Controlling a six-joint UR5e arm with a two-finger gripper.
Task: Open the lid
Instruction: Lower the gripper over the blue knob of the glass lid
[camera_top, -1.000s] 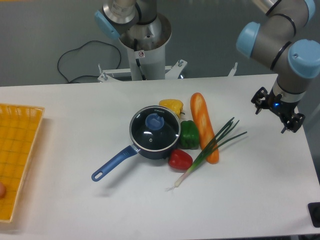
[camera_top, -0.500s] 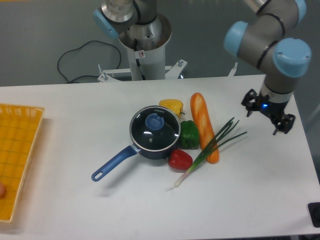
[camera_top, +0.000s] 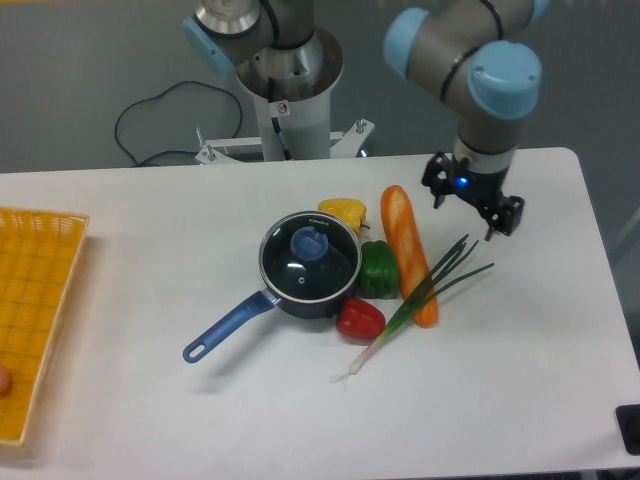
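Lid sits flat on the dark blue saucepan, closed, its light-blue knob at the centre of the glass and a thin metal rim running round the edge. The saucepan stands near the middle of the white surface, its long blue handle pointing toward the front left.

Close around the pan's right side lie a yellow pepper behind it, a green pepper touching its wall, and a red pepper at the front. Just beyond the green pepper lies a long orange baguette, with a spring onion slanting across its lower end.

The tool hangs above the surface to the right of the baguette, well apart from the lid, with a small blue light on its body. Its fingers look spread with nothing between them, though from here they are small and dark, so I would not swear to it.

At the far left edge rests a yellow mesh basket.
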